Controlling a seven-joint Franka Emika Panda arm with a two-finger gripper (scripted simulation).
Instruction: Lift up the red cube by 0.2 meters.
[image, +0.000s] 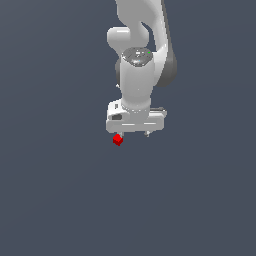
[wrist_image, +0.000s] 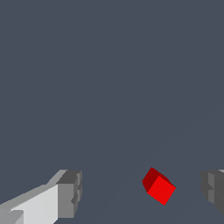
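Note:
The red cube (image: 118, 140) is a tiny bright red block on the dark grey floor, just below the white gripper (image: 134, 134) and under its finger on the exterior view's left. In the wrist view the cube (wrist_image: 159, 187) lies between the two grey fingertips (wrist_image: 70, 193), closer to one of them, touching neither. The gripper (wrist_image: 142, 192) is open and holds nothing. The white arm (image: 137, 75) rises above the gripper and leaves the exterior view at the top.
A plain dark grey floor (image: 60, 200) fills both views. Nothing else shows on it.

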